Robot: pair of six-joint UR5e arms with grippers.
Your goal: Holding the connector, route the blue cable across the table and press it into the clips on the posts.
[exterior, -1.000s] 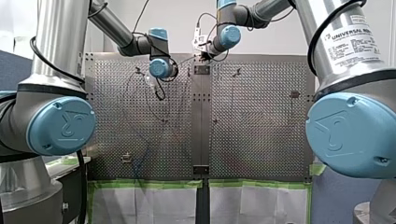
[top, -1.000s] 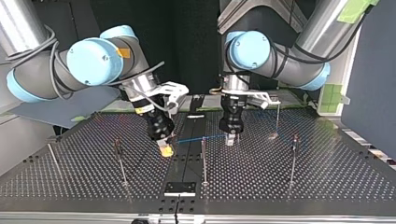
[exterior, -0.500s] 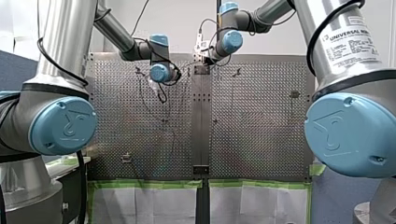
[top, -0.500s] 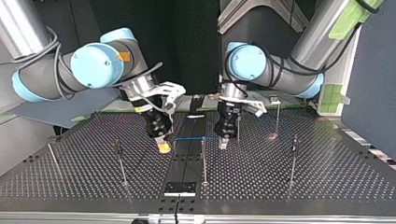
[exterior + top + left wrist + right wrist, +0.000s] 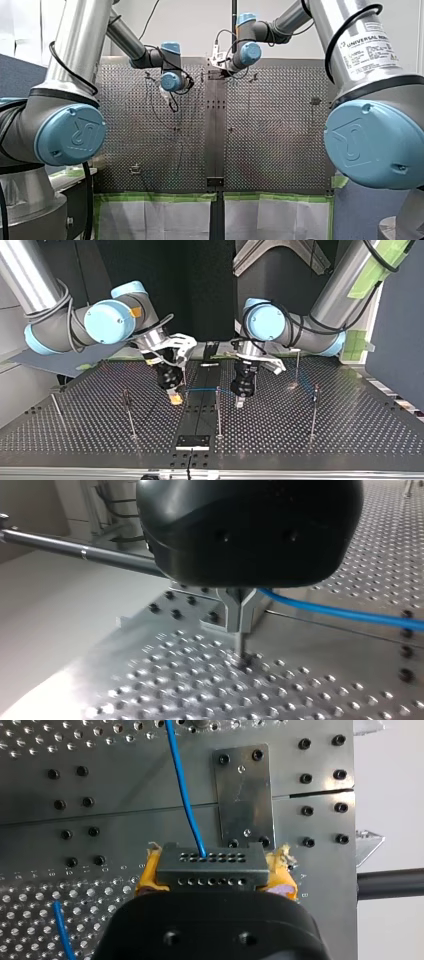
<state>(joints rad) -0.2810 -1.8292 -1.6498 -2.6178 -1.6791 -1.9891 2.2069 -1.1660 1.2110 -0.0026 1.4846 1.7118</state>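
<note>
Routing looks early-to-mid stage. Right end effector (image 5: 175, 398) pinches the connector (image 5: 210, 865) between yellow pads. It's low over the desk (image 5: 350, 440), just left of the centre strip in the top view. Blue cable (image 5: 340, 611) leaves the connector & runs right to the left end effector (image 5: 239, 400). Its metal fingers are pressed together w/ the cable at them, apparently nipped.

That span crosses the top of the middle post (image 5: 218, 415); can't tell if it sits in the clip or passes behind. On the left post I can't make out any cable, but there's some at the top of the right post.

So the connector is held & the cable stretched across the centre. Still to do, by my read: pressing it into the clips, prob. most of them.
</note>
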